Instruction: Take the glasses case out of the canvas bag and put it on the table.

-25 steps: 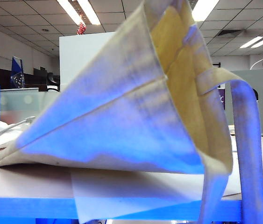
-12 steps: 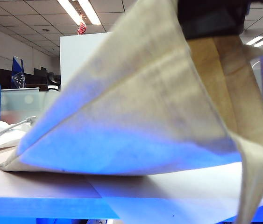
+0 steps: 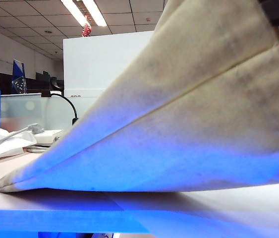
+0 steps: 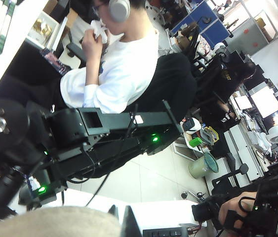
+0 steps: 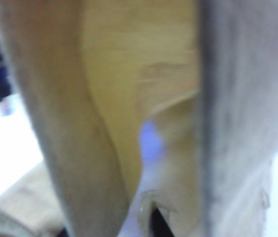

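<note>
Holding the canvas bag (image 3: 198,114) up with the shut left gripper (image 4: 121,224), right gripper's opening unclear inside, next find the case.

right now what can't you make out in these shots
- Glasses case: in no view; the canvas bag fills the exterior view, and the right wrist view inside it is blurred.
- Left gripper: cut off by the left wrist picture's edge, beside cloth.
- Right gripper: a dark sliver at the edge; its opening is unclear.

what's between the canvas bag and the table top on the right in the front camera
A white paper sheet lies flat on the table under the raised canvas bag, seen in the exterior view. The glasses case is not visible.
</note>
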Action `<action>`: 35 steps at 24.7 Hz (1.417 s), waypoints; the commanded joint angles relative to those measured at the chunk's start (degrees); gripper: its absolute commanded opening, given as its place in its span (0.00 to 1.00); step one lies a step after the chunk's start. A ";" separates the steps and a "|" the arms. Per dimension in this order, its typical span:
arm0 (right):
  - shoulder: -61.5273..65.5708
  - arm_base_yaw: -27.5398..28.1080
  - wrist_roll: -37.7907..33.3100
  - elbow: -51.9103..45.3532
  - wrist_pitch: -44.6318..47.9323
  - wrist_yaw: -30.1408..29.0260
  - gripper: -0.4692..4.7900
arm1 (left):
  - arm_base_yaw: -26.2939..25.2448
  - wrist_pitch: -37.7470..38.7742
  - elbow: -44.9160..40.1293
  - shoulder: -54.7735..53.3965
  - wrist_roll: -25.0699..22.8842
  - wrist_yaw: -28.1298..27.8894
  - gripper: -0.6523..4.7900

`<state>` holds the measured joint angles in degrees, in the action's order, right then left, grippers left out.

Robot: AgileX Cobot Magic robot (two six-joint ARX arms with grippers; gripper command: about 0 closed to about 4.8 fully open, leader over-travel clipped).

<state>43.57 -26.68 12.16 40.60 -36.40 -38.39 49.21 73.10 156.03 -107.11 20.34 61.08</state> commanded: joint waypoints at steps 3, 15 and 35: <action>-9.51 0.33 3.26 0.09 -6.91 6.23 0.42 | -2.03 -1.73 0.42 0.92 -0.42 2.27 0.11; -16.63 0.39 0.37 0.07 -10.84 -0.98 0.56 | -4.07 -1.62 0.39 1.38 -0.61 0.66 0.11; -8.15 -4.94 4.61 -1.51 -5.68 1.09 0.09 | -4.00 -2.19 0.39 3.37 1.27 2.23 0.11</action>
<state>33.95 -31.62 16.82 38.96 -43.53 -37.10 45.17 72.23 156.11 -104.53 21.63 61.91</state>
